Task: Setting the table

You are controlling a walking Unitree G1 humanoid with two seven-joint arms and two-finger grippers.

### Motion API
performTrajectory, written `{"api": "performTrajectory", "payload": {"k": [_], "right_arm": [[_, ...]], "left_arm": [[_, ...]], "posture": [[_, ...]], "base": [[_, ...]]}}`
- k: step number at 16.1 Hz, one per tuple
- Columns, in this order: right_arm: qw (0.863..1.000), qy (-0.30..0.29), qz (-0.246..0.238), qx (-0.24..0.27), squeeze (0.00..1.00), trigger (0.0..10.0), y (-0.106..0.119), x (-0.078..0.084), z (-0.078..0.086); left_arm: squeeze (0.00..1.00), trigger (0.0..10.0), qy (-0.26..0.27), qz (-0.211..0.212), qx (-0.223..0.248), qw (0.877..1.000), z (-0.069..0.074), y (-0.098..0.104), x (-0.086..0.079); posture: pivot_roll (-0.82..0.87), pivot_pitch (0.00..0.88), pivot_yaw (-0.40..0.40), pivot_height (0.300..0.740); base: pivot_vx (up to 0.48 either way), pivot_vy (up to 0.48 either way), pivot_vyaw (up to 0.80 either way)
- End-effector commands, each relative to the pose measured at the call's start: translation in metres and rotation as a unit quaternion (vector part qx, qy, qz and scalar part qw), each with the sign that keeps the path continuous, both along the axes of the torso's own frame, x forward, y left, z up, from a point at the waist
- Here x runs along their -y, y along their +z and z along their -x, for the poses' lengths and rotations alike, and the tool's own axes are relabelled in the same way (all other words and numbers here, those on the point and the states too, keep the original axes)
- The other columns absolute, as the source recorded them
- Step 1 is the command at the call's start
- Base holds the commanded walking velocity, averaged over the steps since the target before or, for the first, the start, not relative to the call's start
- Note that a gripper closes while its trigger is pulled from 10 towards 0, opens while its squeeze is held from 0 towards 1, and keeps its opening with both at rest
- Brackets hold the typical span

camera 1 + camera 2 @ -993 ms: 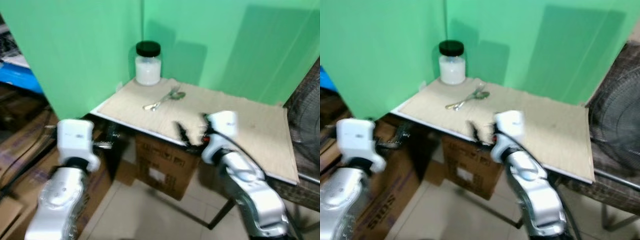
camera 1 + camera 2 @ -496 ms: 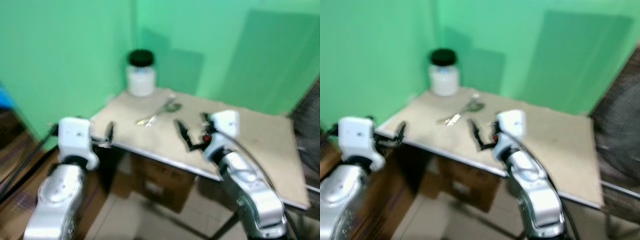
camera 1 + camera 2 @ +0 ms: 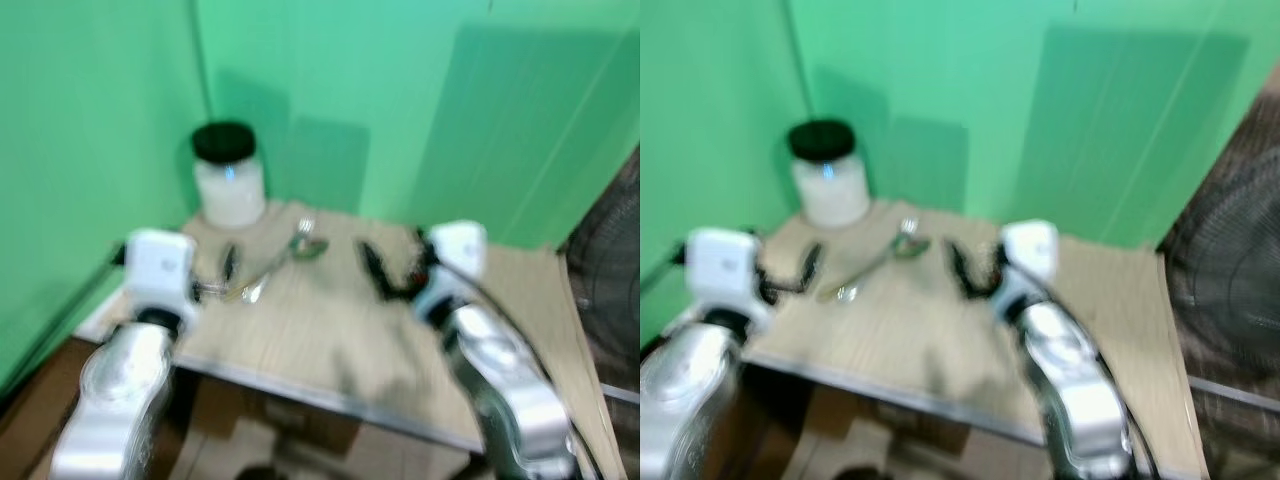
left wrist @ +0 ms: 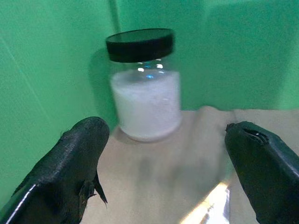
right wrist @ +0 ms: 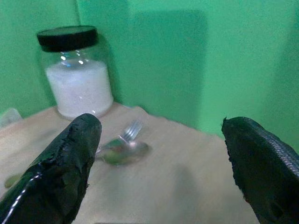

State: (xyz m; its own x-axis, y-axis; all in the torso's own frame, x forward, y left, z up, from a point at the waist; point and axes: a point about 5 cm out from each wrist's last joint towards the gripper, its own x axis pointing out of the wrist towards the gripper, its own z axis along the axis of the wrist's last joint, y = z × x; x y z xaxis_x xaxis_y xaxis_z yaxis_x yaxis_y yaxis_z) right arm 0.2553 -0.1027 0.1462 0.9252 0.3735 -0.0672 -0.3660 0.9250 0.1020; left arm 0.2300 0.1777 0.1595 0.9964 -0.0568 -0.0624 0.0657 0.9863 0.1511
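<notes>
The spoon (image 5: 122, 152) and fork (image 5: 132, 129) lie on the table (image 3: 330, 350) between the left gripper (image 3: 228, 268) and right gripper (image 3: 385, 272), both wide open and empty. Since a second ago, both grippers have moved forward over the tabletop, nearer the cutlery.

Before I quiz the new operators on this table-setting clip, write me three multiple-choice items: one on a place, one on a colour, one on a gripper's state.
1. Where does the jar stand?
A. at the table's far left corner, by the green wall
B. on the floor
C. at the table's near right edge

2. What colour is the jar's lid?
A. red
B. black
C. white

3. How are the right gripper's fingers?
A. shut on the fork
B. shut on the jar
C. open, holding nothing

Answers:
1 A: the jar sits at the table's back corner by the wall.
2 B: the lid is black.
3 C: the right gripper has its fingers apart, short of the fork and spoon.
</notes>
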Motion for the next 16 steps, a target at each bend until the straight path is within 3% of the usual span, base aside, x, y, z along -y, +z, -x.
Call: {"api": "performTrajectory", "payload": {"k": [1, 5, 13, 16], "right_arm": [[1.0, -0.021, 0.007, 0.008, 0.0, 10.0, 0.002, 0.011, 0.0], [0.999, -0.034, 0.004, 0.002, 0.0, 10.0, 0.001, 0.013, 0.005], [0.998, -0.063, -0.009, -0.01, 0.0, 10.0, 0.001, 0.02, 0.022], [0.998, -0.069, -0.005, -0.009, 0.0, 10.0, 0.002, 0.024, 0.022]], "left_arm": [[0.0, 10.0, -0.02, 0.005, 0.004, 1.0, -0.001, 0.002, 0.008], [0.0, 10.0, -0.038, 0.0, 0.011, 0.999, -0.005, 0.004, 0.013], [0.0, 10.0, -0.061, -0.022, 0.009, 0.998, -0.014, 0.004, 0.012], [0.0, 10.0, -0.064, -0.05, 0.018, 0.996, -0.016, 0.007, 0.011]], "posture": [[0.12, 0.0, 0.007, 0.74], [0.11, 0.0, 0.025, 0.74], [0.09, 0.0, 0.062, 0.74], [0.09, 0.0, 0.062, 0.74]], "base": [[0.394, 0.0, 0.0], [0.076, 0.0, 0.0], [0.0, 0.467, -0.8], [0.0, -0.32, -0.8]]}}
